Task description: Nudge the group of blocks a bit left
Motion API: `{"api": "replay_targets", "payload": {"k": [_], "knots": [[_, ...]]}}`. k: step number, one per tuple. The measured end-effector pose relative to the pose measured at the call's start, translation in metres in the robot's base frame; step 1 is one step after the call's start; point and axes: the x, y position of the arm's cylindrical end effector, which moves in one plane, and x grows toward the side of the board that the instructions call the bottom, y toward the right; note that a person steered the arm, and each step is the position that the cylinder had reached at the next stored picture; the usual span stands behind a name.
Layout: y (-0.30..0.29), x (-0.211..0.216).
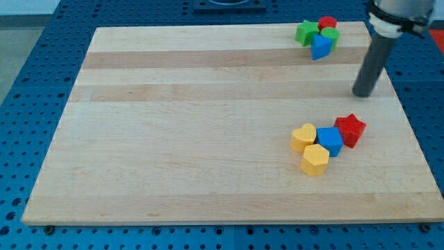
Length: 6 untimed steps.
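My tip (pixel 363 94) is a bare rod with no jaws, standing beyond the red star (pixel 350 129). Blue cube (pixel 330 141), yellow heart (pixel 303 137) and yellow hexagon (pixel 315 159) cluster left of the red star

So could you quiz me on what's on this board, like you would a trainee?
1. How many blocks form the top cluster?
2. True or false: my tip touches the red star.
3. Which block lies nearest the view's bottom: A) blue block, B) yellow hexagon, C) yellow heart?

Key: 1. Four: green star, red block, green block, blue block. 2. False; it stands apart, beyond it. 3. B.
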Motion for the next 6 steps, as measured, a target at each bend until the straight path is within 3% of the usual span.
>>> {"api": "replay_targets", "payload": {"k": [3,4,6], "knots": [[0.034,0.084],[0.006,0.101],[-0.058,0.092]]}}
